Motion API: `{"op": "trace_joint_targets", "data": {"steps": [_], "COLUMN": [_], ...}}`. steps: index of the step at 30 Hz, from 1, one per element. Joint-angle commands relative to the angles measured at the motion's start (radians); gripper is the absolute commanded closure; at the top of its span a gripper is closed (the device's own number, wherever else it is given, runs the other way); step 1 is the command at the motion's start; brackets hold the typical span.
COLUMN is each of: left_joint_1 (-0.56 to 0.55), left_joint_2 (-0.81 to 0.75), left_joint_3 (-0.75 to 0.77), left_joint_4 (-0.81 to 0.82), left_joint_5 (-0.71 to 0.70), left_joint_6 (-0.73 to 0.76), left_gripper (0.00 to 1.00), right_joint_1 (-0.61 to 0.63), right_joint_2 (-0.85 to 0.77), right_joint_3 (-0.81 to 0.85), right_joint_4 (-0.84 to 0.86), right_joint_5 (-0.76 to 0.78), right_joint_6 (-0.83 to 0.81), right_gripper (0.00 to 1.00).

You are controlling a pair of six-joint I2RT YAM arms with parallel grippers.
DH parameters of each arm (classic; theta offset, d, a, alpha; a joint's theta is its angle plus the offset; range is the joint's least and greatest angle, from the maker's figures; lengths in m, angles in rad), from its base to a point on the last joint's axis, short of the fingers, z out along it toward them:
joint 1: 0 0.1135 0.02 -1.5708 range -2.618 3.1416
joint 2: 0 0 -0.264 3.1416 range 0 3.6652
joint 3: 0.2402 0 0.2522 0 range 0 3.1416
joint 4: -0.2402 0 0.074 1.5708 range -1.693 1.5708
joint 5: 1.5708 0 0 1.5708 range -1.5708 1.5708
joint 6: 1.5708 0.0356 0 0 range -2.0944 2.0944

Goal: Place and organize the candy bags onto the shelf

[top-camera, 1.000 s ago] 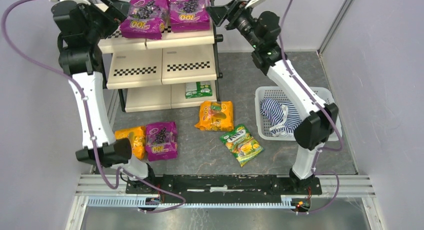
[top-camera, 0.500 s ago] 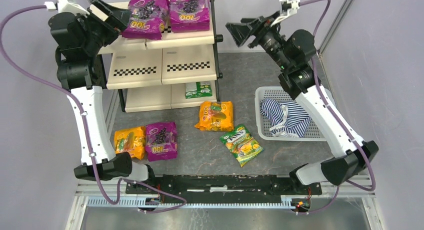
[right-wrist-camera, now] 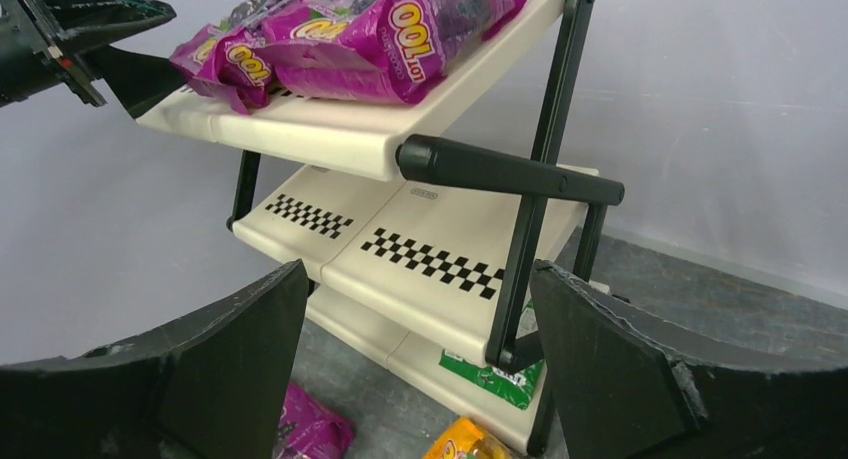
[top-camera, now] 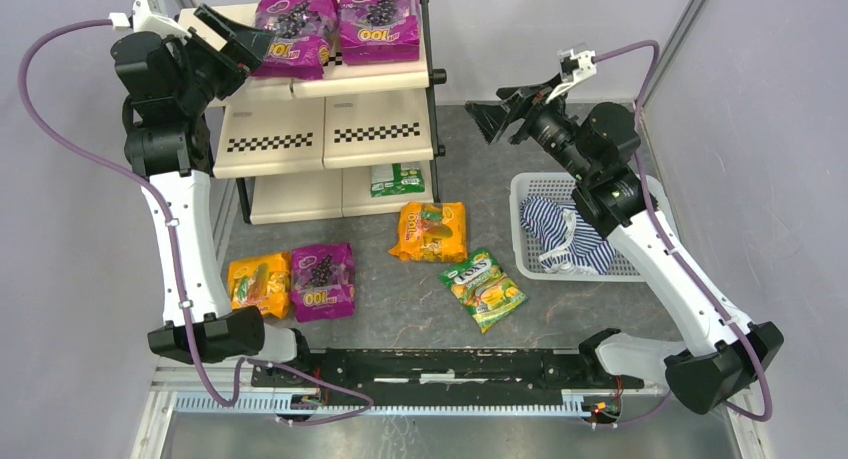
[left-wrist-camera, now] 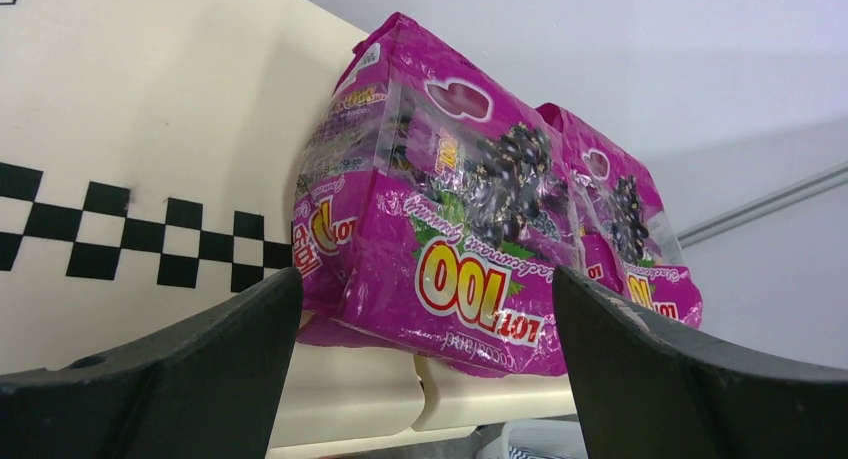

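Observation:
The shelf [top-camera: 372, 107] stands at the back left. Two purple candy bags [top-camera: 290, 34] [top-camera: 379, 19] lie side by side on its top tier, and a green bag [top-camera: 397, 178] lies on the bottom tier. On the floor lie an orange bag [top-camera: 430, 230], a green bag [top-camera: 482, 287], a purple bag [top-camera: 322, 280] and another orange bag [top-camera: 260, 282]. My left gripper [top-camera: 235, 41] is open and empty at the left purple bag's [left-wrist-camera: 450, 239] front left. My right gripper [top-camera: 490, 117] is open and empty in the air, right of the shelf [right-wrist-camera: 420, 249].
A white mesh basket [top-camera: 540, 179] with a blue-white striped cloth [top-camera: 560, 234] stands on the right, under my right arm. Walls close in the left, back and right sides. The shelf's black side bar [right-wrist-camera: 505, 169] sticks out toward my right gripper.
My right gripper has swung away from the shelf's top right corner, to the right and down. My left gripper has shifted slightly by the left purple bag. The bags have not moved.

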Motion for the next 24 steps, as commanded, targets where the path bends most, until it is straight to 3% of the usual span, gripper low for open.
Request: {"op": "trace_joint_targets", "data": {"steps": [1,18,24], "left_joint_1": [0.002,0.002,0.003], "left_joint_2": [-0.058,-0.052,-0.105], "left_joint_3": [-0.025,-0.032,-0.003], "left_joint_4": [0.079,0.080,-0.052], "left_joint_5": [0.066,0.124,-0.030], "left_joint_6": [-0.059,-0.063,0.065], "left_gripper": [0.00,0.00,0.00], "right_joint_1": [0.000,0.001,0.001], "right_joint_2": [-0.020,-0.096,-0.108], "right_joint_3": [-0.028,-0.137,-0.174], "right_joint_4": [0.021,-0.026,-0.057], "right_joint_5": [-0.023,0.001,-0.013], "right_joint_6": [-0.006,-0.051,-0.078], "right_gripper": [0.11,0.11,0.11]}}
